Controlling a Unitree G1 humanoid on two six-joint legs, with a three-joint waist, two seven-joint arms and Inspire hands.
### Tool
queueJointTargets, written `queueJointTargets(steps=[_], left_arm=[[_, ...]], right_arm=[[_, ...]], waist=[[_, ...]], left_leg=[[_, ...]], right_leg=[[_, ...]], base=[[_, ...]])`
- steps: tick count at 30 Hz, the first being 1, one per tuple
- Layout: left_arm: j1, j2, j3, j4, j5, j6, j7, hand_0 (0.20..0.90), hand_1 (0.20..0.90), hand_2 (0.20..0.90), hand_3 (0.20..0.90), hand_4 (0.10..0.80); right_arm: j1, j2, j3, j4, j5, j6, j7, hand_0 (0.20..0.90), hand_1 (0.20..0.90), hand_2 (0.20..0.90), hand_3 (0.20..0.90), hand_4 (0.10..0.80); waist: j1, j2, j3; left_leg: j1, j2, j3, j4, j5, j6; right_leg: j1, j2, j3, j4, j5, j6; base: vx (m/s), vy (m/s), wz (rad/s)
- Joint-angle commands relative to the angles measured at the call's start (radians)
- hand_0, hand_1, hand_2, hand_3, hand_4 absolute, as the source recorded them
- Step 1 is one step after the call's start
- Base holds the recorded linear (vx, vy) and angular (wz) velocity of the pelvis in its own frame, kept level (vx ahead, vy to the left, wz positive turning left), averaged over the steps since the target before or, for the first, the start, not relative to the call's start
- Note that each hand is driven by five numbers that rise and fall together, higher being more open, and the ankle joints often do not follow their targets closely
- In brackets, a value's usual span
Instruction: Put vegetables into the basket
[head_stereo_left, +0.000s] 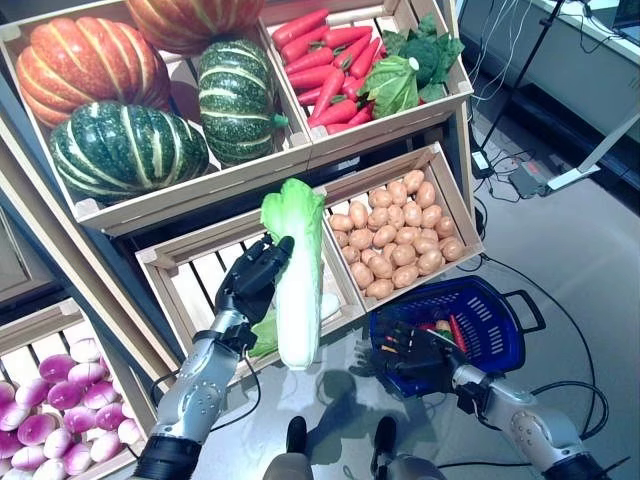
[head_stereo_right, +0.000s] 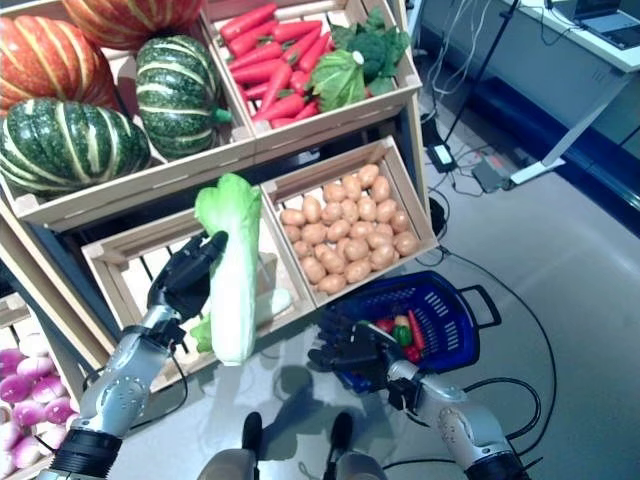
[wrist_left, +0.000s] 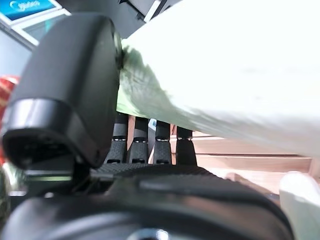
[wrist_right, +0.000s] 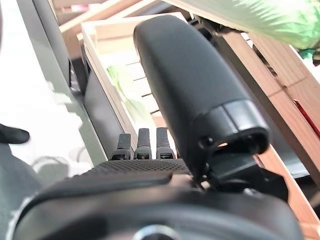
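A long napa cabbage (head_stereo_left: 298, 290), white at the base and green at the top, hangs upright in front of the slatted wooden crate (head_stereo_left: 190, 285). My left hand (head_stereo_left: 250, 280) is shut on its side; in the left wrist view the thumb (wrist_left: 70, 100) and fingers clamp the cabbage (wrist_left: 225, 75). The blue plastic basket (head_stereo_left: 497, 335) stands on the floor at lower right and holds a few small red, green and orange vegetables. My right hand (head_stereo_left: 405, 355) is over the basket's near left rim, open, its fingers spread toward the cabbage.
The potato crate (head_stereo_left: 395, 235) stands just behind the basket. Above are crates of pumpkins (head_stereo_left: 120, 100), carrots (head_stereo_left: 325, 60) and leafy greens (head_stereo_left: 415, 60). Purple bulbs (head_stereo_left: 50, 420) fill a crate at lower left. Another cabbage (head_stereo_left: 330, 305) lies in the slatted crate.
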Motion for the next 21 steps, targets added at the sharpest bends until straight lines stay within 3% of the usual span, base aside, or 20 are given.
queueJointTargets(steps=[1, 10, 21], left_arm=[[-0.077, 0.033, -0.035, -0.038, 0.015, -0.118, -0.101, 0.300, 0.300, 0.300, 0.300, 0.400], [-0.102, 0.005, -0.080, -0.010, -0.020, -0.172, -0.171, 0.300, 0.300, 0.300, 0.300, 0.400], [-0.104, -0.039, -0.120, 0.015, -0.034, -0.220, -0.118, 0.300, 0.300, 0.300, 0.300, 0.400]], right_arm=[[-0.053, -0.009, 0.049, -0.122, 0.162, 0.025, 0.115, 0.900, 0.900, 0.900, 0.900, 0.800], [-0.120, 0.045, 0.106, -0.158, 0.277, 0.105, 0.143, 0.900, 0.900, 0.900, 0.900, 0.800], [-0.194, 0.160, 0.156, -0.185, 0.417, 0.019, -0.010, 0.900, 0.900, 0.900, 0.900, 0.800]], waist=[[0.005, -0.040, -0.117], [0.008, -0.046, -0.146], [0.020, -0.044, -0.167]], left_leg=[[-0.002, -0.020, -0.014, 0.001, -0.023, -0.023], [0.018, -0.014, -0.022, 0.001, -0.037, -0.028], [0.037, -0.022, -0.038, 0.001, -0.053, -0.027]], right_leg=[[0.101, -0.062, -0.018, 0.002, -0.057, 0.054], [0.115, -0.061, -0.013, 0.002, -0.062, 0.056], [0.127, -0.068, -0.012, 0.002, -0.064, 0.062]], base=[[0.035, -0.013, -0.04], [0.035, -0.007, 0.00], [0.030, 0.005, 0.00]])
